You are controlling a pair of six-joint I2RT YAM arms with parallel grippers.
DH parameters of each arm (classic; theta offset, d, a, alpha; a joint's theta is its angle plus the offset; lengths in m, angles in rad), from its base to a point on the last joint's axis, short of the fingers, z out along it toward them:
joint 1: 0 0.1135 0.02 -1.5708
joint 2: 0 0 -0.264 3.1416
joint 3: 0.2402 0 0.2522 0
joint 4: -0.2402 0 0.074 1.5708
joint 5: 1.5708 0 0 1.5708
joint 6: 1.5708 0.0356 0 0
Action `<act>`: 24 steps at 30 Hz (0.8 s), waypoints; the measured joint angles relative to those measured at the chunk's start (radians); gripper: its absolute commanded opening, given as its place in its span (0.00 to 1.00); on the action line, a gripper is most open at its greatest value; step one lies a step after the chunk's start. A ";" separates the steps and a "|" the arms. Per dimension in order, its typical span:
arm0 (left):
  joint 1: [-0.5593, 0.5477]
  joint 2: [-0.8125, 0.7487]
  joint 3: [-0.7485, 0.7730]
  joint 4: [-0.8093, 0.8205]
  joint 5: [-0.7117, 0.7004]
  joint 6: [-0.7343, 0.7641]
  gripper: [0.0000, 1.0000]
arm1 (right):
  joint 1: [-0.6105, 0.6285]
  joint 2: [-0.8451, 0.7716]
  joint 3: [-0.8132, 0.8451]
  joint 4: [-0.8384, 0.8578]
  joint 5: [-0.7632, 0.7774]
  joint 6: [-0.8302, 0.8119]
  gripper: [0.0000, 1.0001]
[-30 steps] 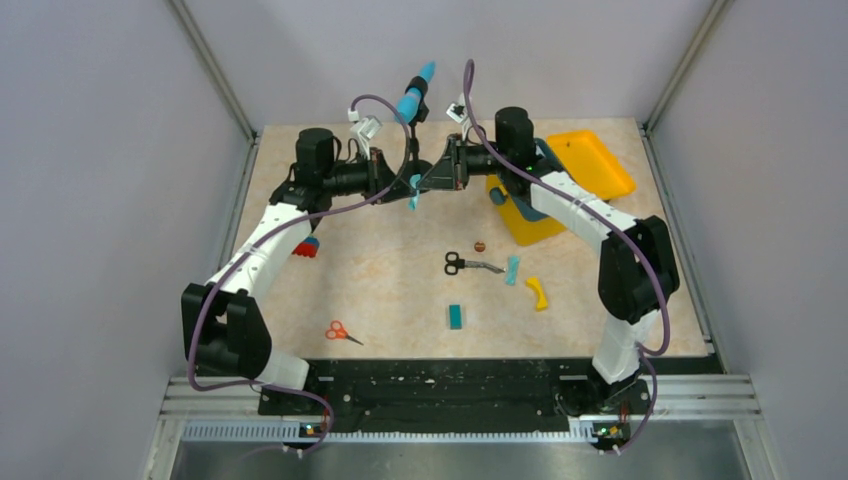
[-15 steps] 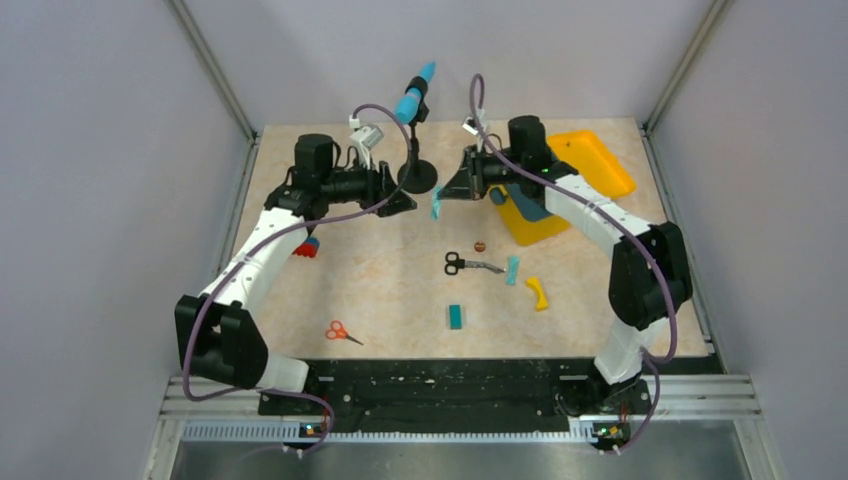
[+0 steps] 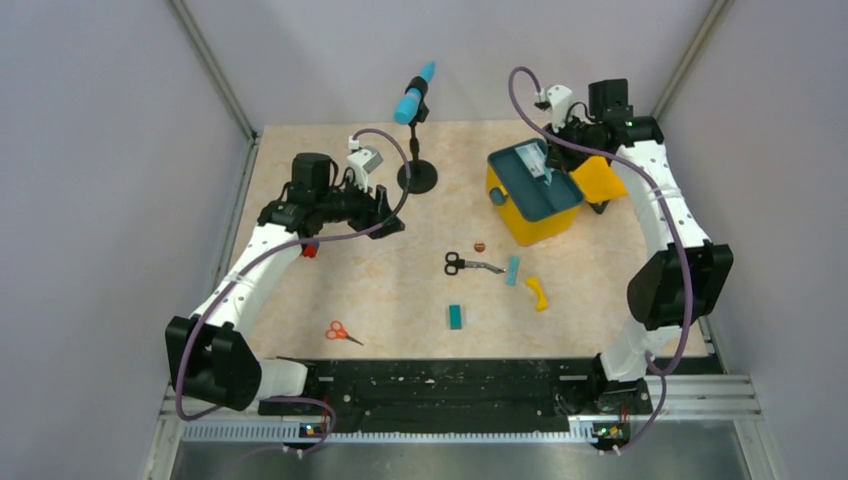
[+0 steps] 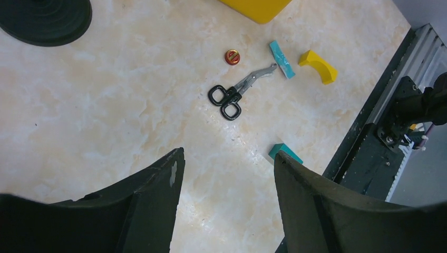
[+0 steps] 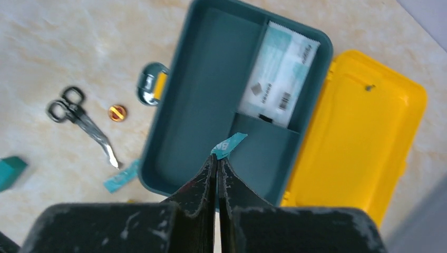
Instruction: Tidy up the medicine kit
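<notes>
Now: One Open Kit, Two Scissors, One Strip in the Pinch

One medicine kit (image 3: 522,226) stands on the desk (image 3: 400,290) with its lid thrown back, directly beneath the right pincer (image 5: 217,161). That pincer's fingers are pressed together on a teal strip (image 5: 229,144), which pokes out past the tips above the divider of the kit's dark teal tray. Whether the strip touches the tray cannot be told. One white-and-teal packet (image 5: 278,74) lies flat in the compartment just beyond the tips, and the yellow lid lies open to the side of them.

The left pincer (image 4: 226,163) is spread wide, holds nothing and hangs over bare desk. Ahead of its tips lie one pair of black-handled scissors (image 4: 232,95) and one small red-orange disc (image 4: 231,56) just past the handles. One teal sachet (image 4: 281,59) lies by the blade tips, and one yellow curved piece (image 4: 319,66) lies just beside that. One teal block (image 4: 284,152) sits nearest, just off one of its fingers.

Scissors number two in all. The second pair, the orange-handled scissors (image 3: 340,331), lies well apart from both pincers, back toward the arm bases. One microphone stand (image 3: 417,178) has its round black base near the left pincer. One small red thing (image 3: 310,250) peeks from under the left arm, too hidden to name.
</notes>
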 measured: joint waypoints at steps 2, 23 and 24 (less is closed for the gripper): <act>0.000 0.000 -0.005 -0.003 -0.004 0.004 0.68 | 0.002 0.020 0.027 -0.042 0.078 -0.051 0.00; 0.000 -0.003 -0.022 -0.010 -0.050 0.023 0.68 | 0.004 0.309 0.299 -0.297 0.364 -0.072 0.40; 0.000 -0.003 -0.023 -0.011 -0.052 0.023 0.68 | 0.004 0.309 0.322 -0.302 0.352 -0.063 0.40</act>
